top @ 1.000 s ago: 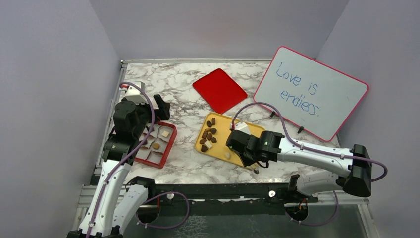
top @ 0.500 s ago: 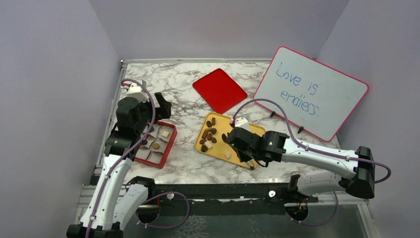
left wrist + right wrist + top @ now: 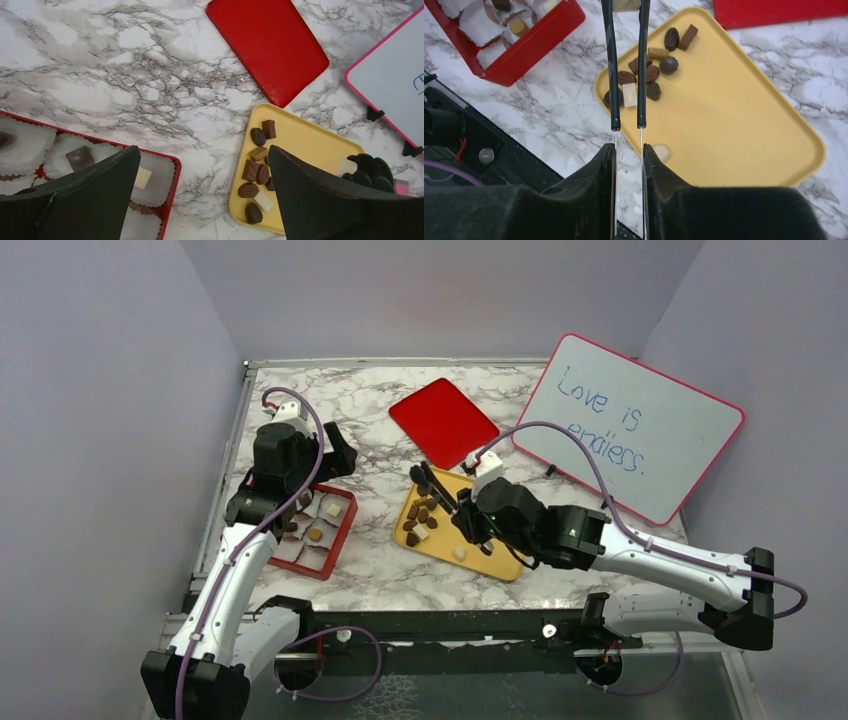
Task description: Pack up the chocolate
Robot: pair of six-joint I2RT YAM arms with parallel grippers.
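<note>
The chocolate (image 3: 420,512) lies as several dark, tan and white pieces at the left end of a yellow tray (image 3: 437,543), with one cream piece (image 3: 662,151) apart near its front edge. My right gripper (image 3: 629,147) is shut on long black-armed tongs (image 3: 614,65) that reach out above the pieces. A tan piece (image 3: 626,5) sits between the tong arms at the frame's top edge. My left gripper (image 3: 203,149) is open and empty, high above the gap between the red box (image 3: 172,170) and the tray. The box holds a few pieces in white paper cups.
A red lid (image 3: 443,422) lies flat behind the tray. A pink-framed whiteboard (image 3: 630,425) stands propped at the back right. The red box (image 3: 345,525) sits at the left, near the table's left edge. A black rail runs along the near edge.
My right arm has swung the tongs from the tray's near edge up, back and left, over the chocolate pieces. My left gripper has come down a little.
</note>
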